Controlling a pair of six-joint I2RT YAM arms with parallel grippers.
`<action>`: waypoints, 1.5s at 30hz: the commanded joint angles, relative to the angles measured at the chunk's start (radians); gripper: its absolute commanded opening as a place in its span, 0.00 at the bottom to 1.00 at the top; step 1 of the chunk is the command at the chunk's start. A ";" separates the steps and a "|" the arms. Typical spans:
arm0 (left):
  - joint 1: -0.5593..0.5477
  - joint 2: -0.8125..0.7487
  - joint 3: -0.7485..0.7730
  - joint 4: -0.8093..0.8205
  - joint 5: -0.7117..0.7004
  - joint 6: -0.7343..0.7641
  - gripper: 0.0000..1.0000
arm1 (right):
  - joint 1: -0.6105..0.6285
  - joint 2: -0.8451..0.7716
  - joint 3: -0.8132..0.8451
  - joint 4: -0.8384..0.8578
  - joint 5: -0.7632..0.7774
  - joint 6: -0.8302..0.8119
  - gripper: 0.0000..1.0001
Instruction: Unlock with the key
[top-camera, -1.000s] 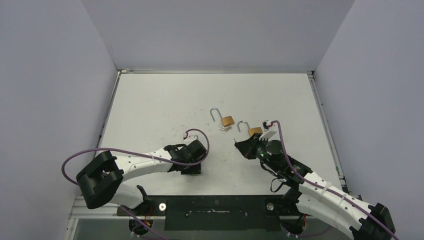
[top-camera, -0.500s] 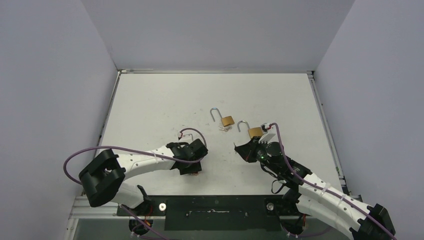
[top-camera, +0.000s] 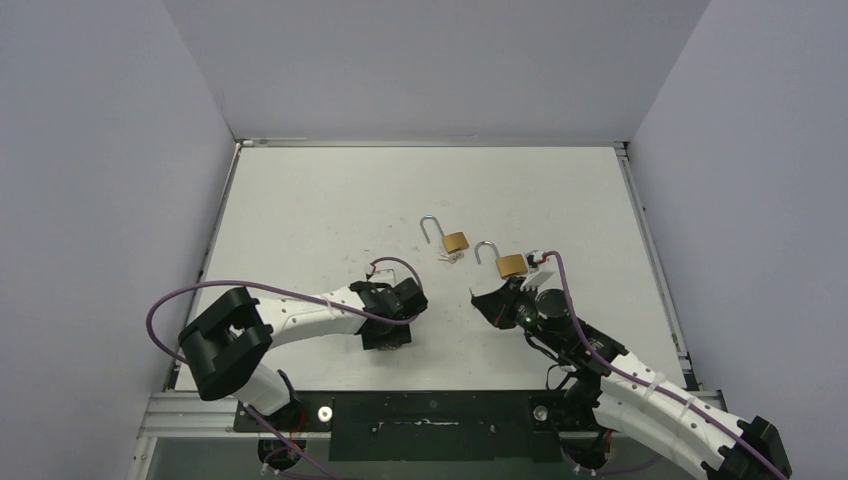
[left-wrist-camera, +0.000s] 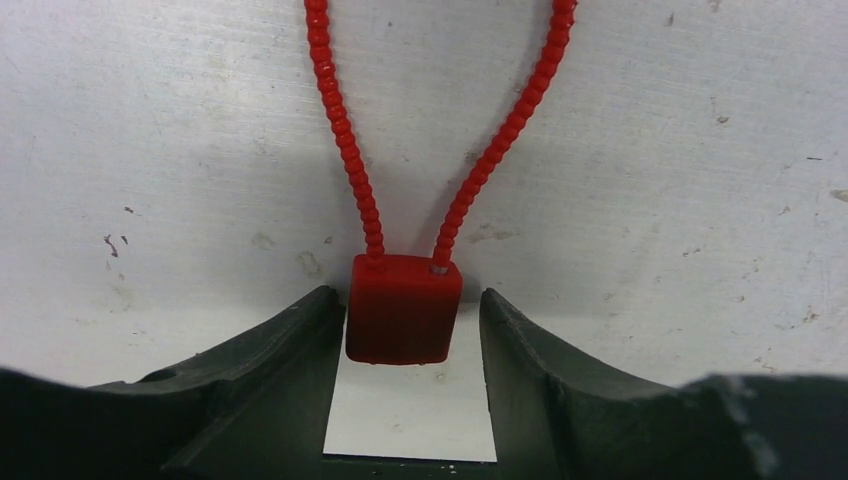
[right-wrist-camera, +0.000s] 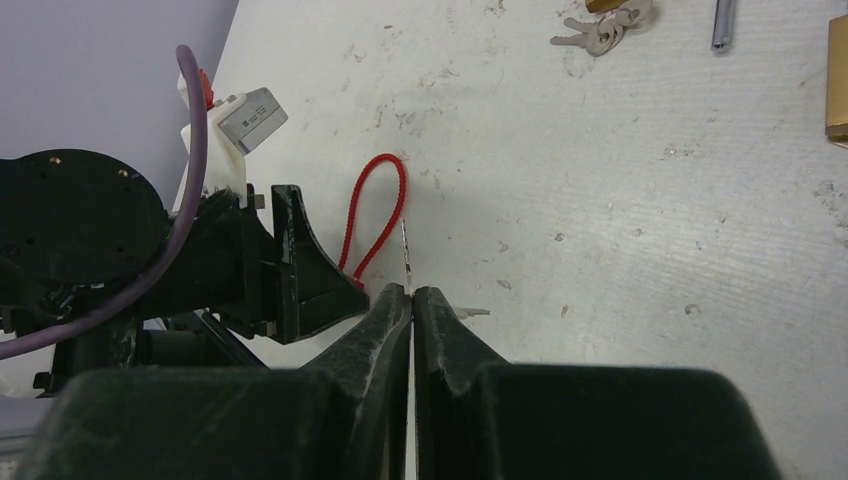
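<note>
A small red padlock (left-wrist-camera: 403, 322) with a red beaded cable loop (left-wrist-camera: 350, 150) lies on the white table. My left gripper (left-wrist-camera: 407, 297) is open, one finger on each side of the lock body, the right finger standing clear of it. In the top view the left gripper (top-camera: 388, 328) covers the lock. My right gripper (right-wrist-camera: 412, 292) is shut on a thin metal key (right-wrist-camera: 405, 250), whose blade sticks out past the fingertips. It is to the right of the lock (top-camera: 487, 298). The right wrist view shows the cable loop (right-wrist-camera: 375, 215) and the left gripper (right-wrist-camera: 300, 270).
Two brass padlocks with open shackles lie further back, one (top-camera: 455, 241) at the centre and one (top-camera: 511, 265) just beyond my right gripper. A small bunch of keys (top-camera: 450, 257) lies between them, also in the right wrist view (right-wrist-camera: 600, 30). Grey walls enclose the table.
My left arm has swung its elbow to the right and the left gripper has stayed in place. The right gripper has stayed almost in place with the key.
</note>
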 joint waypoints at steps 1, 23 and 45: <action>-0.005 0.048 0.059 -0.026 -0.047 0.071 0.53 | -0.006 -0.016 -0.004 0.020 -0.004 0.007 0.00; 0.070 0.011 0.139 -0.054 0.019 0.053 0.00 | -0.007 0.017 -0.024 0.110 -0.091 -0.023 0.00; 0.228 -0.234 0.166 0.045 0.185 -0.123 0.00 | 0.190 0.484 0.060 0.632 -0.218 0.121 0.00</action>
